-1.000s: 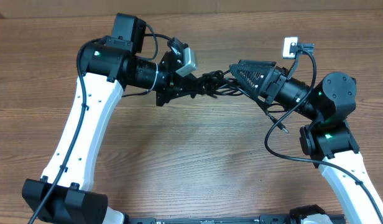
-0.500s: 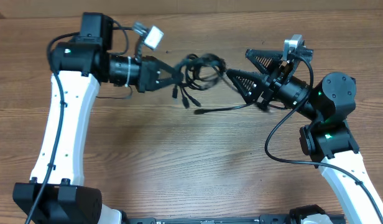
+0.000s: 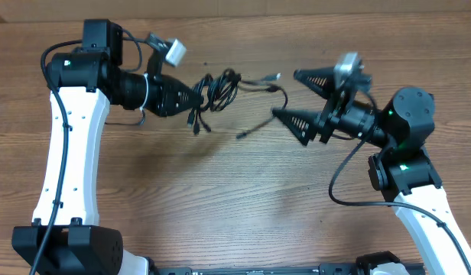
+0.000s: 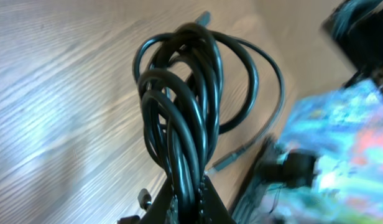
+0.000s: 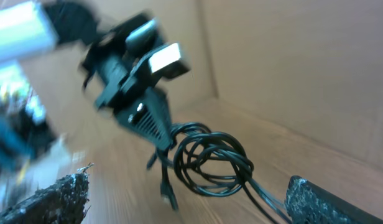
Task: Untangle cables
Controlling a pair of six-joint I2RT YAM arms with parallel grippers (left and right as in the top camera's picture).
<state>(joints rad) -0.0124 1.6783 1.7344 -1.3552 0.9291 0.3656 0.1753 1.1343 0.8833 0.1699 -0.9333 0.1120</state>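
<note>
The cables (image 3: 224, 90) are a coiled bundle of thin black cords with plug ends hanging loose. My left gripper (image 3: 196, 98) is shut on the bundle and holds it above the table at the upper left. In the left wrist view the loops (image 4: 185, 106) rise from between the shut fingers (image 4: 190, 198). My right gripper (image 3: 285, 95) is wide open and empty, to the right of the bundle. In the right wrist view the coil (image 5: 210, 165) hangs between my two spread fingers (image 5: 185, 202), apart from them. One silver plug (image 3: 276, 76) points toward the right gripper.
The wooden table (image 3: 220, 198) spans the view. Thick black wires run along both robot arms. A cardboard wall (image 5: 291, 62) stands behind the table in the right wrist view.
My left gripper has pulled the bundle to the left. My right gripper has opened wide and let go of the cords.
</note>
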